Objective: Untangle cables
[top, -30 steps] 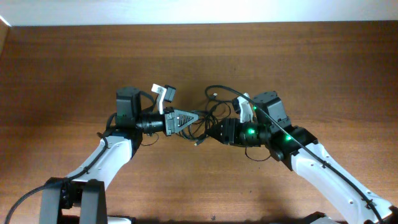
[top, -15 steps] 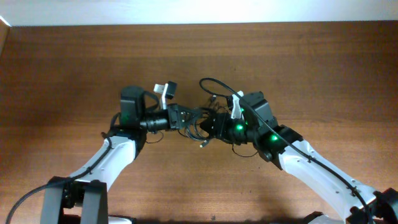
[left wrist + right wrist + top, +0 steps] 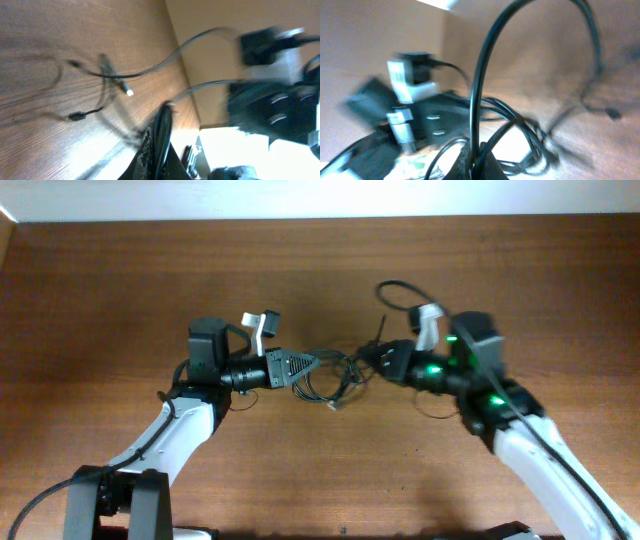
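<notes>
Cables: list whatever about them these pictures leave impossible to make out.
Overhead: the cables are too thin and bunched between the left gripper and right gripper to count strands or trace crossings.
Left wrist: blur smears them; only two plug tips read clearly.
Right wrist: blur, and a near black loop crosses the view; task cable or arm cord, cannot tell.
</notes>
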You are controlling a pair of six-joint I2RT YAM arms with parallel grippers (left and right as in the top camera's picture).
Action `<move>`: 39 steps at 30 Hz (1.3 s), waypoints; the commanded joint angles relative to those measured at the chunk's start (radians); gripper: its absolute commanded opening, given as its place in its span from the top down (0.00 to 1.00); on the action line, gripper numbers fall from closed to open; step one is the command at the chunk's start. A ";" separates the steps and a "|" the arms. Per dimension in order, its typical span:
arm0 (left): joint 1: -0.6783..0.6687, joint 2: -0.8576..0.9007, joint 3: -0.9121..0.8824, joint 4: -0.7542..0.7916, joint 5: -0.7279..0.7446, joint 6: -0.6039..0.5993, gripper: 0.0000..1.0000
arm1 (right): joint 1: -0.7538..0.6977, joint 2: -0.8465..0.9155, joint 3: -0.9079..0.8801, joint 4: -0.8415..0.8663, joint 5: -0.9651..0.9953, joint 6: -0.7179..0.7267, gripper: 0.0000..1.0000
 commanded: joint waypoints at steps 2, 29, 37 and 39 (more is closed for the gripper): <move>0.002 -0.020 0.008 -0.034 -0.072 0.130 1.00 | -0.103 -0.099 0.006 -0.011 -0.194 -0.134 0.96; 0.002 -0.020 0.008 0.243 -0.105 -0.071 1.00 | 0.004 0.293 0.006 -0.370 0.251 -0.127 0.63; 0.002 -0.020 0.008 0.217 -0.160 -0.249 1.00 | -0.014 0.175 0.008 -0.421 0.200 -0.162 0.45; 0.002 -0.020 0.008 0.212 -0.158 -0.249 1.00 | -0.014 0.125 0.008 -0.403 0.124 -0.200 0.45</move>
